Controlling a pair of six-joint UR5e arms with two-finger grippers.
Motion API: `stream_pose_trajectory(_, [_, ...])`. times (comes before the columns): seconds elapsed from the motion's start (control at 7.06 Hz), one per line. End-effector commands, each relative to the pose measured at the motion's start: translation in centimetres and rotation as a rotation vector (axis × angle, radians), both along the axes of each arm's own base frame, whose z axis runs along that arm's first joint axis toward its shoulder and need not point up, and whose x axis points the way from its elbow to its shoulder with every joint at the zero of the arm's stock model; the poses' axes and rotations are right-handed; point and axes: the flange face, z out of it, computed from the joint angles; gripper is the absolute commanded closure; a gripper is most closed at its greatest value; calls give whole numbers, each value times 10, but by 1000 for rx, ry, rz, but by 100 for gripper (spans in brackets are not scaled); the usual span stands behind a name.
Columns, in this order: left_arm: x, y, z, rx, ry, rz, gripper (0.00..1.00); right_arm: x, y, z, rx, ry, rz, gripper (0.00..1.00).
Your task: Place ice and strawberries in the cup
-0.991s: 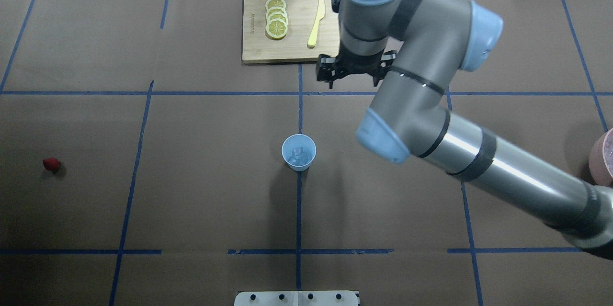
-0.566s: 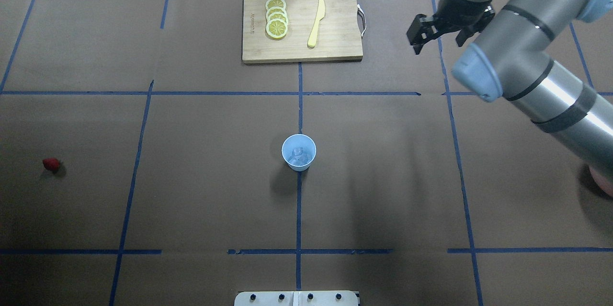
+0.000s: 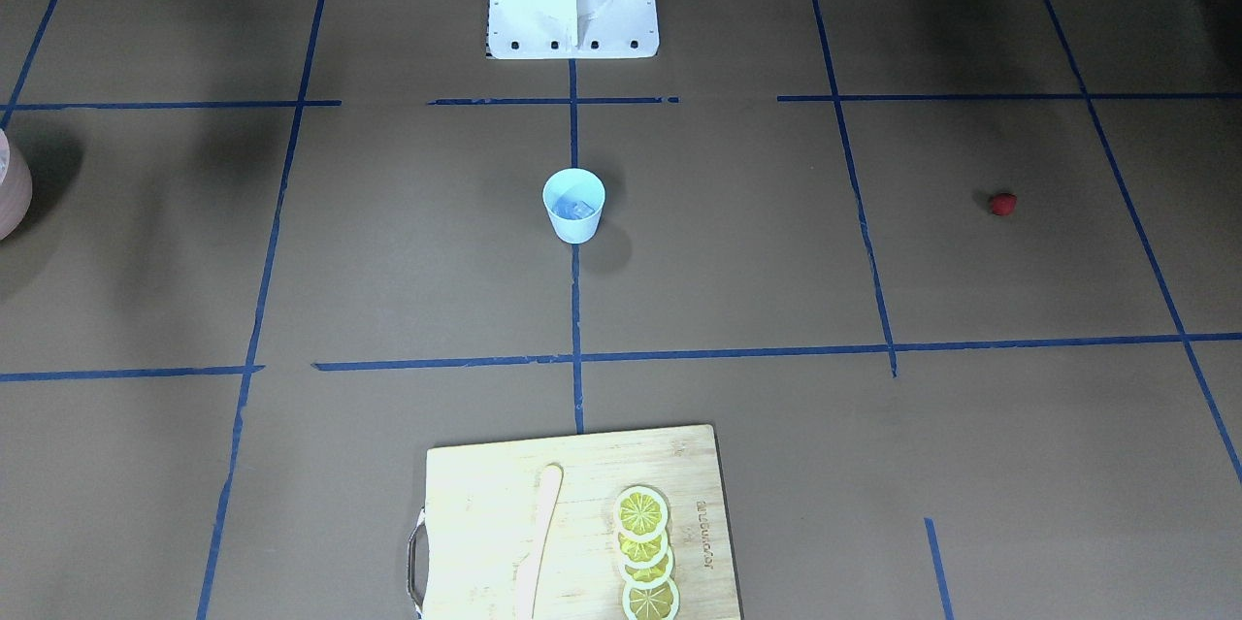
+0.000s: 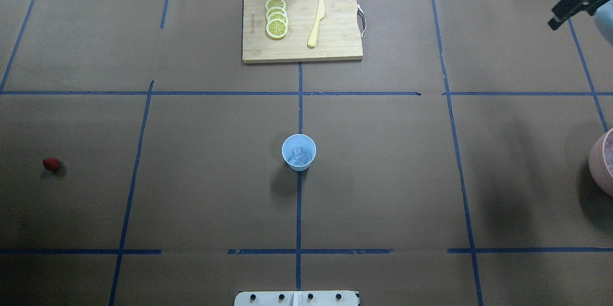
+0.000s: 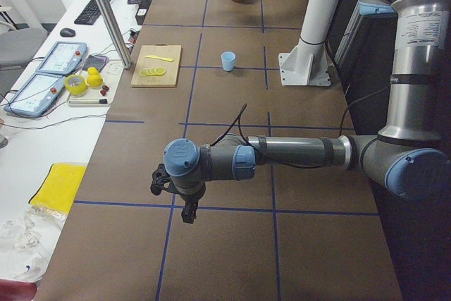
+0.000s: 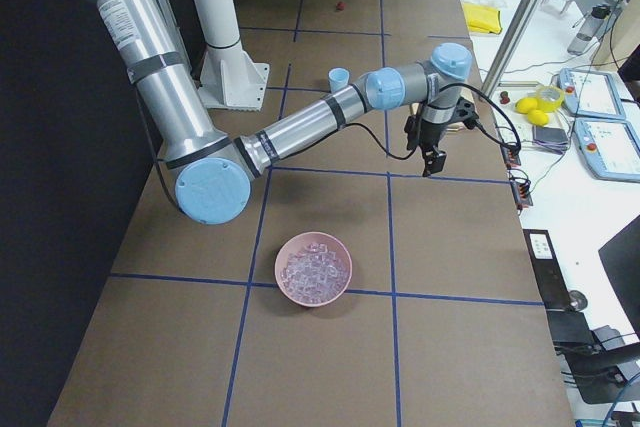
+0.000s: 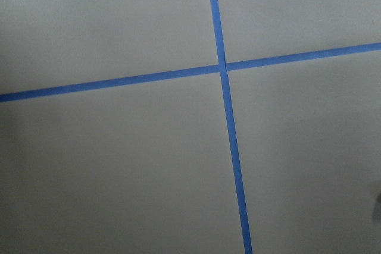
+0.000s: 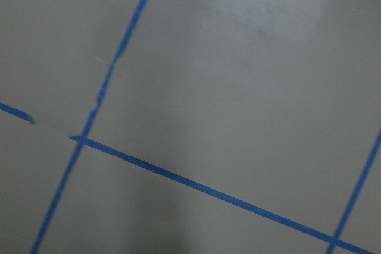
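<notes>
Cup (image 4: 299, 152) upright in the middle of the surface (image 4: 206, 191), ice (image 4: 298, 154) inside; strawberry (image 4: 51, 164) lies well apart, toward the robot's left. Left hand (image 5: 186, 211) and right hand (image 6: 433, 159) hang above the surface; whether either is open or closed cannot be told. Cutting board (image 4: 335, 33) stamp illegible.

Silver-grey arms (image 5: 296, 151) — pale-blue joint caps (image 5: 182, 158).
</notes>
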Motion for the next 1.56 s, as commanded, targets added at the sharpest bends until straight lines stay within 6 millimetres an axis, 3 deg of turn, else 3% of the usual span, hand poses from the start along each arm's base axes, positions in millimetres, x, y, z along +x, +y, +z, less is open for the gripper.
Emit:
stream_pose_trajectory(0.0, [1, 0, 1, 1, -1, 1, 0, 94, 22, 93, -36, -5, 6, 0])
stream_pose_trajectory(0.14, [1, 1, 1, 1, -1, 1, 0, 114, 48, 138, -85, -12, 23, 0])
stream_pose_trajectory(0.28, [1, 1, 1, -1, 1, 1, 0, 139, 99, 196, -83, -24, 48, 0])
stream_pose_trajectory(0.42, [1, 1, 1, -1, 1, 1, 0, 151, 134, 229, -115, -38, 85, 0])
stream_pose_trajectory(0.57, [1, 1, 0, 0, 5, 1, 0, 149, 162, 250, -182, -42, 115, 0])
stream_pose_trajectory(0.71, [1, 1, 0, 0, 7, 1, 0, 148, 174, 233, -194, -38, 163, 0])
stream_pose_trajectory(0.85, [1, 1, 0, 0, 7, 1, 0, 148, 184, 204, -178, -33, 207, 0])
stream_pose_trajectory(0.99, [1, 1, 1, -2, 7, 1, 0, 147, 192, 191, -166, -33, 218, 0])
stream_pose_trajectory(1.42, [1, 2, 2, -3, 7, 1, 0, 147, 194, 192, -166, -34, 217, 0])
